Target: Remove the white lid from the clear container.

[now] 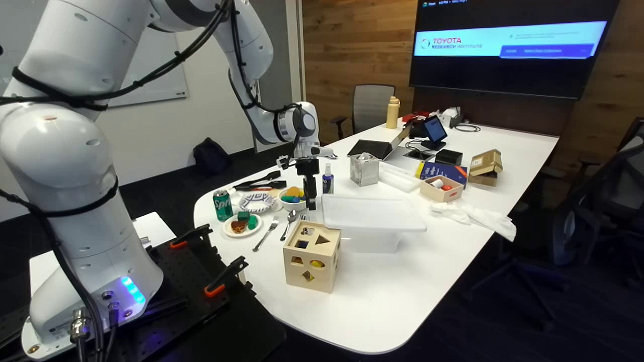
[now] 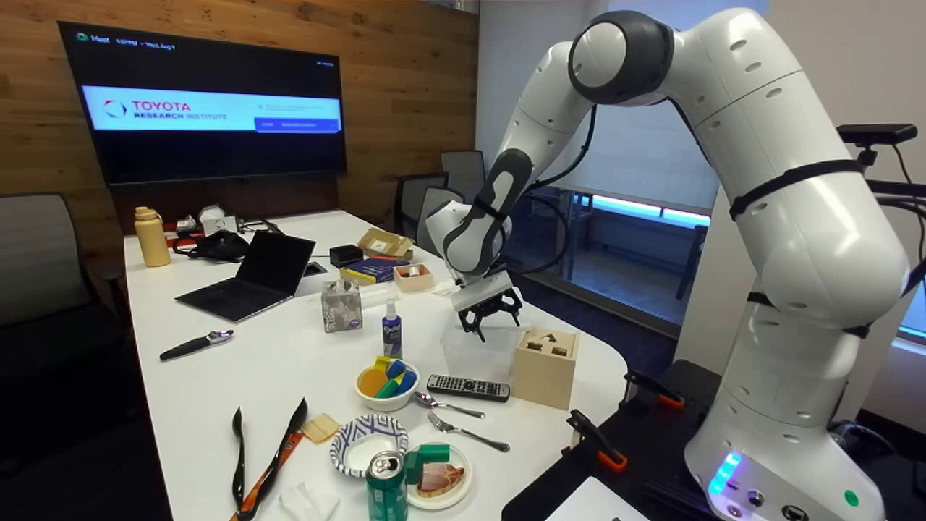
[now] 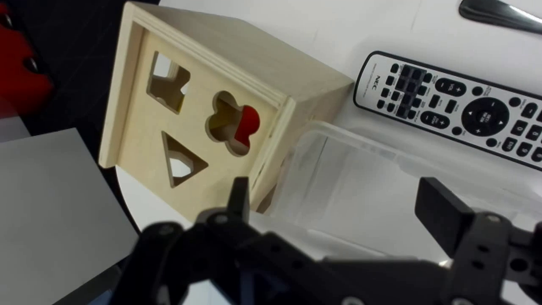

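Black fingers (image 3: 442, 216) hang spread wide near the flat white plastic lid (image 1: 372, 213) on a see-through box (image 1: 372, 242), beside a wooden cube (image 3: 197, 101) with triangle and clover holes

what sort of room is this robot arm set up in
Probably an office meeting room: a big wall screen reads Toyota Research Institute, a long white table runs toward it, and a mesh-backed chair stands beside the table.
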